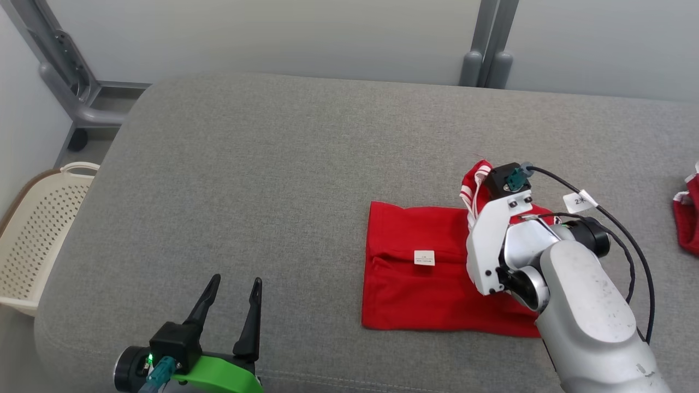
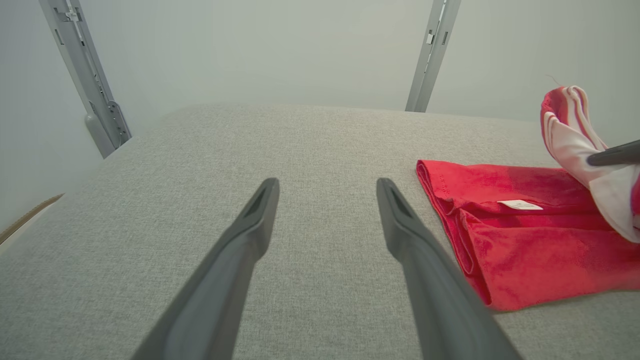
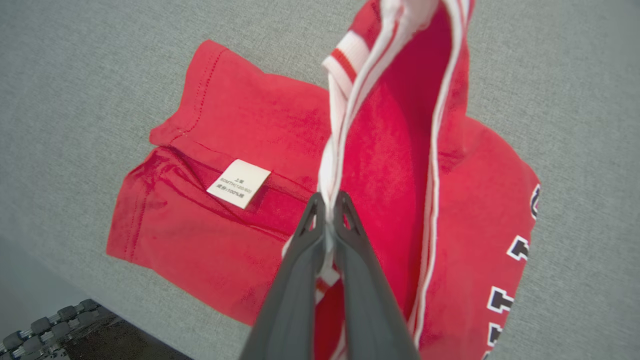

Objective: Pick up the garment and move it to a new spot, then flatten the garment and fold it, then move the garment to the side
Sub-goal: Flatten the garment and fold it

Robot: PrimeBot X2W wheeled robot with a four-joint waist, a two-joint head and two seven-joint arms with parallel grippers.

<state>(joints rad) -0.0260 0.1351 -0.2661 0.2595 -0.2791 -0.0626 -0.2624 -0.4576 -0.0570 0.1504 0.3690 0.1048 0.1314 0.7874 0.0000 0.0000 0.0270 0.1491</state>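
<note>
Now the right gripper (image 3: 328, 201) is clenched on the striped trim of the garment (image 1: 420, 295), toward the right edge of the cushion (image 1: 273, 164); the left gripper (image 1: 236, 279) stands spread wide by its front edge.

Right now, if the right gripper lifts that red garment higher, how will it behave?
Probably floppy: the garment drapes limp from the shut right gripper. Likely light, since a thin pinch holds its edge up. It may unfold, as the rest lies loosely folded.

You had two garments, the folded red garment (image 1: 415, 289) and a second red garment (image 1: 689, 218), one white label (image 1: 424, 257), one cream basket (image 1: 33, 229), a left gripper (image 1: 236, 281) and a right gripper (image 3: 328, 202)
</note>
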